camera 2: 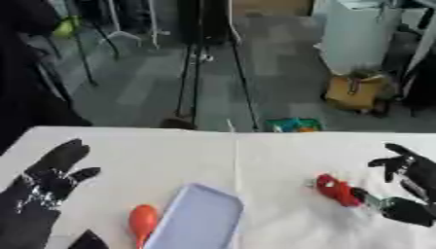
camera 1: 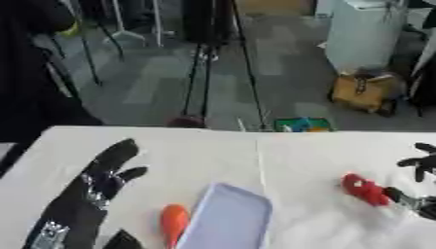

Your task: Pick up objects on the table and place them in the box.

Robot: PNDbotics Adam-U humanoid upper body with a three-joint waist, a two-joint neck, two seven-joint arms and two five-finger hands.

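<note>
**Right hand at red object; tray holds nothing visible**

Where the right hand (camera 2: 407,184) comes in at the table's right edge, a red object (camera 2: 337,190) lies directly against its lower part: the object's right end meets the thumb, which curls in at that end, while the upper fingers stand spread and mostly straight above, apart from the object. Grip recorded as thumb closed onto the red object's end; whether any finger closes on its far side cannot be told. The object rests on the white table (camera 1: 204,146), pointing up and to the left, right of the table's centre seam.

Left hand (camera 1: 89,194) is held open, tilted upward, over the left side of the table, fingers straight and pointing away from the robot, holding nothing.

An orange object (camera 1: 174,221), elongated with a rounded top, lies on the table just beside the left long edge of the tray, between the left hand and the tray. Touching or a thin gap: cannot tell.

Container: a pale lavender tray or box (camera 1: 230,219) with rounded corners, set askew near the lower centre. Its visible interior shows no contents.

Red object and tray are well apart.
</note>
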